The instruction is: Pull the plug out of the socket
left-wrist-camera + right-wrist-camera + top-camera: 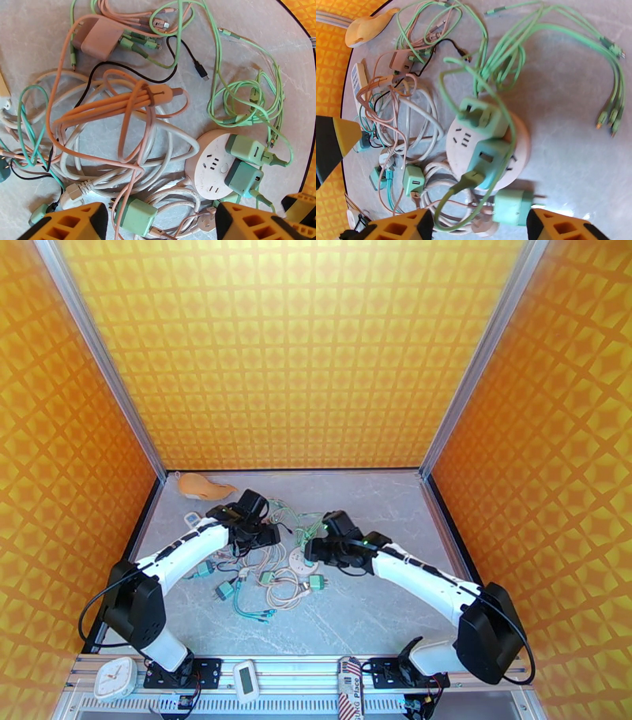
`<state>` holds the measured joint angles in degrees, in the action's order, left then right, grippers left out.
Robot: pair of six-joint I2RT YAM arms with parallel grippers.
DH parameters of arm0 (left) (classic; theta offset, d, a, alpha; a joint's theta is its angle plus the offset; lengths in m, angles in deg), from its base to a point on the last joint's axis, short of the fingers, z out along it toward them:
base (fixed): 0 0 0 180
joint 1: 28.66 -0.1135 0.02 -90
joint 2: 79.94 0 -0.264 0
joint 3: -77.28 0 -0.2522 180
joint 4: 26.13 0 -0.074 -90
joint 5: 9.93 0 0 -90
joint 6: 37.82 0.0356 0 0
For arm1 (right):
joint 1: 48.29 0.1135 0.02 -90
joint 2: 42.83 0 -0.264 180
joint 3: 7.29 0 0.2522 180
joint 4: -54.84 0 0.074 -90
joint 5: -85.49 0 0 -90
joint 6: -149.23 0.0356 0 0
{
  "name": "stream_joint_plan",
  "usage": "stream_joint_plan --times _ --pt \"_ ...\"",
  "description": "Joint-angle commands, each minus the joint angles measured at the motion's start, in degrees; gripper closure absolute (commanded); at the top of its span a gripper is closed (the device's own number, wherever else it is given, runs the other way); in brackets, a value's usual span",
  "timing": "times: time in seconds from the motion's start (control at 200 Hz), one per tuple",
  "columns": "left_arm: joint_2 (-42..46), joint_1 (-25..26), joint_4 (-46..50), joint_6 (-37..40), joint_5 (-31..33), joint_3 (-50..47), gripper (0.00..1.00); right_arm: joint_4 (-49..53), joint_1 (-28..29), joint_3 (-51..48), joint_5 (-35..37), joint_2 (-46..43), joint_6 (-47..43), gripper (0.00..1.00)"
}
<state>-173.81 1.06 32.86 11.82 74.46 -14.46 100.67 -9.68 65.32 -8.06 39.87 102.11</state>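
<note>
Grey table (pixel 379 500) swamped in cables (pixel 276 579); right hand (pixel 477 223), fingers apart, may drag the socket (pixel 454 154) (light puck) along with the plug (pixel 489 158).

In the left wrist view, the fingers of the left claw (pixel 160 217) are cut off by the bottom edge, and a white plug (pixel 205 222) is partly hidden behind that claw. A dark teal plug (pixel 3 169) is cropped by the left edge.

In the right wrist view, the right claw (pixel 478 223) is cut off at the bottom. Much of the socket (pixel 456 149) is covered by a pale green plug (pixel 480 116) and a blue-green plug (pixel 489 160), and their prongs are concealed.

In the top external view, the socket is partly hidden by the right claw. The plugs on it are too small to be told apart.
</note>
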Motion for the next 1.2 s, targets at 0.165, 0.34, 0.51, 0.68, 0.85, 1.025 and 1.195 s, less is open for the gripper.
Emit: stream_joint_plan --times 0.165,0.34,0.51,0.68,0.85,1.025,1.195 --pt "3.4 -1.7 -2.6 1.7 -3.5 -2.9 0.24 -1.7 6.5 1.4 3.5 7.5 9.1 0.32" --pt "4.8 -2.2 -2.9 1.6 -3.6 -4.5 0.24 -3.2 7.9 3.3 3.3 10.4 9.4 0.31" --pt "5.3 -2.6 -3.1 1.4 -3.6 -5.2 0.24 1.1 7.9 8.7 7.0 13.7 4.9 0.28" --pt "5.9 -3.0 -3.1 1.3 -3.6 -5.8 0.24 8.7 7.6 14.7 11.9 18.2 1.0 0.28" --pt "6.8 -3.6 -3.2 1.2 -3.6 -6.7 0.24 11.4 6.2 16.8 14.2 20.0 -2.1 0.31" --pt "6.8 -4.0 -3.4 1.1 -3.6 -7.2 0.24 11.0 4.8 18.1 14.4 21.1 -6.6 0.32" --pt "6.4 -4.1 -3.4 1.3 -3.7 -7.0 0.24 8.7 2.4 17.7 10.2 22.4 -9.7 0.4"
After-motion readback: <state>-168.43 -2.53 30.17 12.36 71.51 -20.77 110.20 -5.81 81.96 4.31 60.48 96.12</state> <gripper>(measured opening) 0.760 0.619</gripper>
